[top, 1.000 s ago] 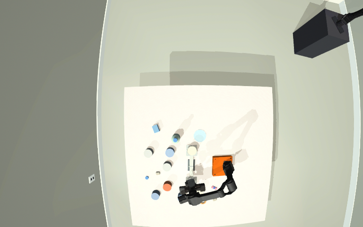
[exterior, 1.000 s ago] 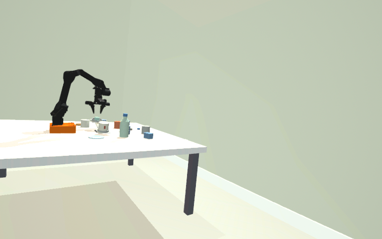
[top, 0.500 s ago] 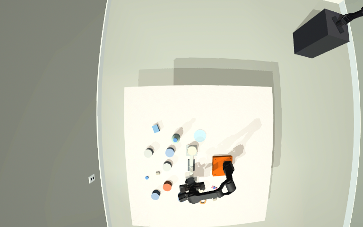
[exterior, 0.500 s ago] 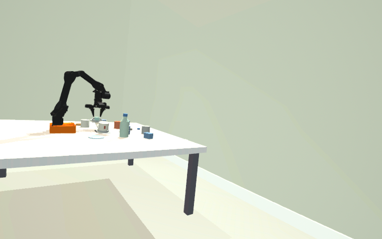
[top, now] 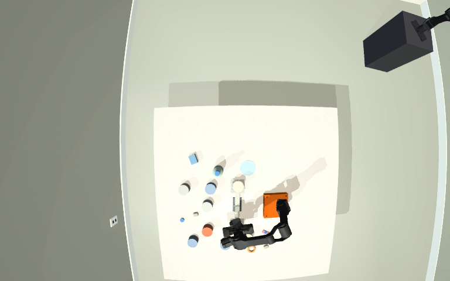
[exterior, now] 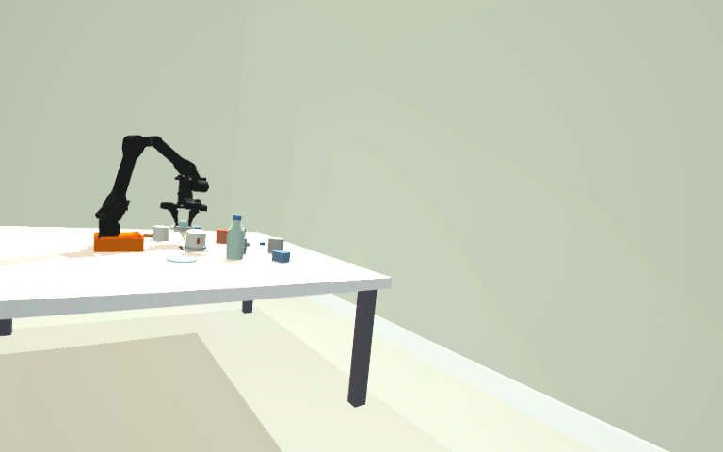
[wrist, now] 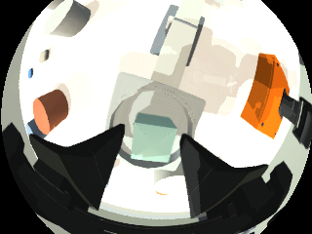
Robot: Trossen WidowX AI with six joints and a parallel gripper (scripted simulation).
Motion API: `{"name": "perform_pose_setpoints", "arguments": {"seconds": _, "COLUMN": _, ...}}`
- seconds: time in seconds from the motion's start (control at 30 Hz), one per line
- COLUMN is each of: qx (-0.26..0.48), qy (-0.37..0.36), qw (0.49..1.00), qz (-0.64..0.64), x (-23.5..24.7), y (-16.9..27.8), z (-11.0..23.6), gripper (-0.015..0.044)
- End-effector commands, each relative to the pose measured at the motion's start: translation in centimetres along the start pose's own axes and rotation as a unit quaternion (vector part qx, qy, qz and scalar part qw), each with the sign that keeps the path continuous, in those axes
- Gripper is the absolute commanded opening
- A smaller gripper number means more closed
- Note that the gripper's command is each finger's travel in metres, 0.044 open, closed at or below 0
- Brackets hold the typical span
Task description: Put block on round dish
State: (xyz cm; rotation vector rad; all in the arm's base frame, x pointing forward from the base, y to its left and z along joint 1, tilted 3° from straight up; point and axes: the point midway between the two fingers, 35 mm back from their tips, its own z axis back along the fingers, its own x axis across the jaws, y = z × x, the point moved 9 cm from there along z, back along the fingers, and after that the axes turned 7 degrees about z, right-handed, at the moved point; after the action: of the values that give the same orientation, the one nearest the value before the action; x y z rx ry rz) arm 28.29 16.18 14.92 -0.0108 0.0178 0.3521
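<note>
Gripper: the gripper (wrist: 151,146) points straight down, its two dark fingers spread about halfway with nothing between them yet; each finger stands apart from the block, one on either side.
Block: a pale green block (wrist: 154,139) sits uncovered on the near end pad of the balance, inside a faint ring mark, directly under the open fingers. In the exterior view it shows as a small green lump (exterior: 183,224) just below the fingertips.
Balance: a small grey balance (top: 236,204) runs from under the gripper toward the dish; its middle bars show in the wrist view (wrist: 177,31).
Cup on balance: a cream cup (top: 238,186) stands upside down on the far end pad, well apart from the gripper.
Dish: a pale blue round dish (top: 248,167) lies flat on the table just beyond that cup, nothing on it.
Arm base: the black arm rises from an orange base plate (top: 268,212) beside the balance.
Other items: an orange cup (top: 207,230), a bottle with a blue cap (exterior: 234,238) and a blue cube (top: 193,158) stand farther off on the white table (top: 298,232).
</note>
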Motion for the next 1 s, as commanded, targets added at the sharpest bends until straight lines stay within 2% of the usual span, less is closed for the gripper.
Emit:
{"name": "perform_pose_setpoints", "arguments": {"seconds": 0.0, "qx": -0.001, "qy": -0.002, "qw": 1.000, "qz": -0.003, "x": 0.0, "y": 0.0, "z": -0.1, "gripper": 0.0208}}
{"name": "perform_pose_setpoints", "arguments": {"seconds": 0.07, "qx": -0.001, "qy": -0.002, "qw": 1.000, "qz": -0.003, "x": 0.0, "y": 0.0, "z": -0.1, "gripper": 0.0155}}
{"name": "perform_pose_setpoints", "arguments": {"seconds": 0.3, "qx": -0.001, "qy": -0.002, "qw": 1.000, "qz": -0.003, "x": 0.0, "y": 0.0, "z": -0.1, "gripper": 0.0108}}
{"name": "perform_pose_setpoints", "arguments": {"seconds": 0.43, "qx": 0.000, "qy": -0.002, "qw": 1.000, "qz": -0.002, "x": 0.1, "y": 0.0, "z": 0.2, "gripper": 0.0003}}
{"name": "perform_pose_setpoints", "arguments": {"seconds": 0.97, "qx": -0.001, "qy": -0.002, "qw": 1.000, "qz": -0.002, "x": 0.3, "y": 0.1, "z": 7.2, "gripper": 0.0000}}
